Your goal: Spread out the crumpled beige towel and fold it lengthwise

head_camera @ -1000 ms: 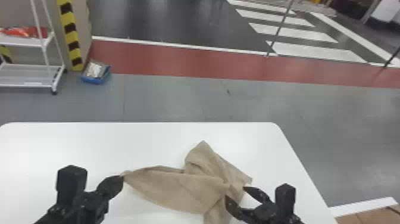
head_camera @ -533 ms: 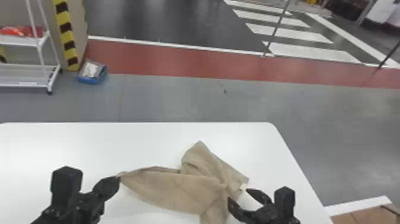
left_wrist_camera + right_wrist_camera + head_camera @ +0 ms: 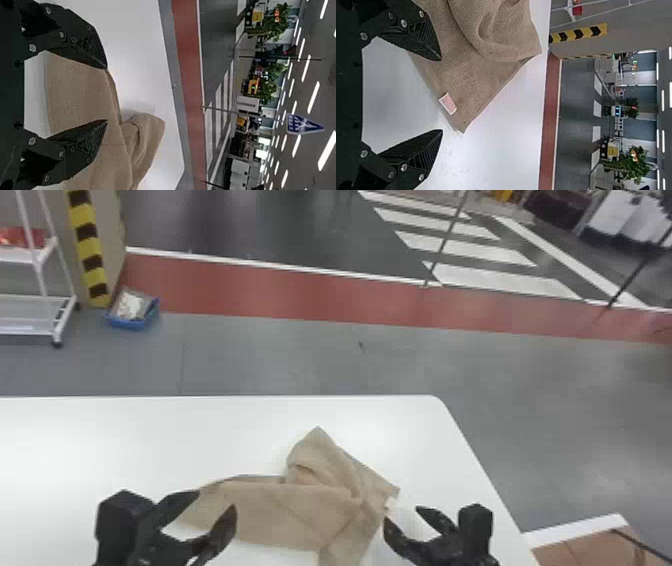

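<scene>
Just above the near part of the table (image 3: 150,430), the left gripper (image 3: 212,501) was wide open, its fingers well apart and closed on nothing; the beige towel (image 3: 295,510) spread below and between them. Whether either fingertip touched the cloth, I could not tell. To its right, the right gripper (image 3: 403,515) was also wide open and gripped nothing, one finger over the towel's edge, the other over bare tabletop.

Between the two grippers lay most of the towel, still crumpled. Its left end ran under the left gripper, and a tail of cloth reached the bottom of the head view beside the right gripper. Just beyond the right gripper's fingertips, a small pale label (image 3: 447,103) sat at the cloth's edge, near a corner. Farther from both grippers, the cloth was bunched into a loose fold that ended in a point toward the table's far edge.

Past the table, ahead of the left gripper and somewhat to its left, a blue tray (image 3: 132,324) stood on the grey floor (image 3: 280,355), with a white rack (image 3: 65,321) farther left. Beyond the floor came a red strip (image 3: 260,292), then white crossing stripes (image 3: 500,282), ahead of the right gripper.
</scene>
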